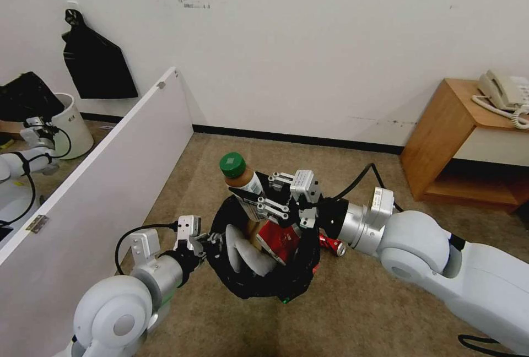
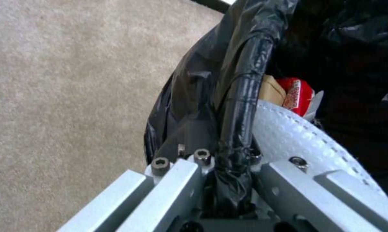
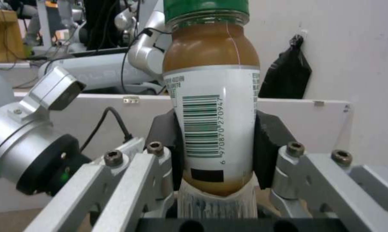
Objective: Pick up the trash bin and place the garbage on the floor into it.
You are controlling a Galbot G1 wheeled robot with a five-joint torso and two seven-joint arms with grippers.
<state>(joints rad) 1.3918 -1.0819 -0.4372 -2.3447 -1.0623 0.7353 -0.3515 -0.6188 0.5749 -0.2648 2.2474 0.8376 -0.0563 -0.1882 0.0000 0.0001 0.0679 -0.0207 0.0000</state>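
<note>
My left gripper (image 1: 215,242) is shut on the left rim of the trash bin (image 1: 295,282), which is lined with a crinkly black bag. In the left wrist view the rim (image 2: 245,106) sits clamped in the left gripper (image 2: 228,141). Inside the bin lie a white slipper (image 1: 248,252), a red carton (image 1: 278,238) and a brown cardboard piece (image 2: 271,90). My right gripper (image 1: 263,204) is shut on a bottle (image 1: 241,176) with a green cap, brown contents and a white label, held tilted over the bin's far rim. A crushed red can (image 1: 332,245) lies on the floor (image 1: 358,302) to the right of the bin.
A white partition panel (image 1: 110,180) runs along my left. A wooden side table (image 1: 452,142) with a telephone (image 1: 504,92) stands at the right wall. A flat black bag (image 1: 96,62) hangs on the wall above a pale bucket (image 1: 77,123). Another robot arm (image 1: 30,153) is behind the partition.
</note>
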